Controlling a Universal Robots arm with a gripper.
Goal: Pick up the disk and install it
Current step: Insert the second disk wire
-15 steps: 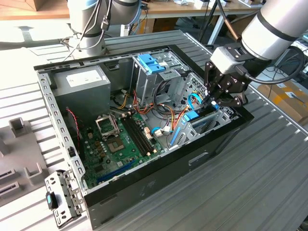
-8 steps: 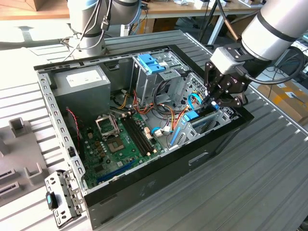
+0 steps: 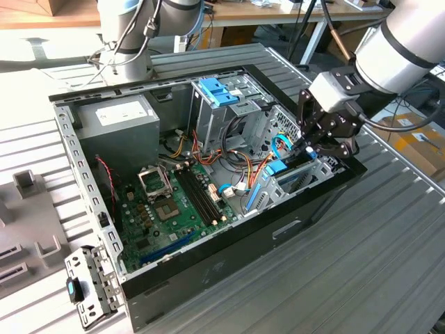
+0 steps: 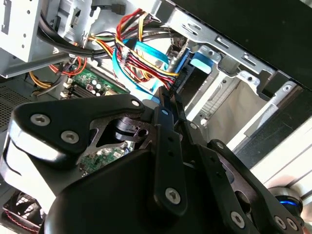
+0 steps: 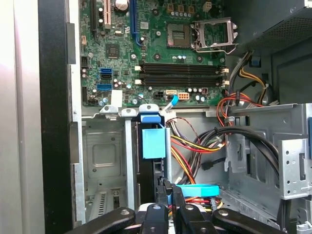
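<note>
The gripper [image 3: 313, 149] hangs at about 3 o'clock of the open computer case [image 3: 208, 278] in the exterior view, tipped down into the drive bay at that edge. I judge this posture suits work in a narrow slot, since anything entering there must go edge-on between the metal walls. Its jaws are nearly shut, but whether they are clamped on something I cannot tell.

The disk itself I cannot pick out with certainty. In the first wrist view a dark slab [image 5: 146, 181] stands edge-on under a blue bracket [image 5: 153, 145], just beside the gripper [image 5: 169, 194]. That may be the disk sitting in its slot, but its labelled face is hidden.

The exterior view gives the whole layout: the motherboard [image 3: 174, 202] lies at the case's middle, and the grey power supply [image 3: 118, 118] sits near 10 o'clock. The first wrist view looks straight along the bay and shows an open metal compartment [image 5: 105, 156] next to the bracket. The second wrist view shows the bundle of red, yellow and blue cables [image 4: 141, 58] crowding close to the gripper [image 4: 163, 105] — a snag risk, I'd judge.
</note>
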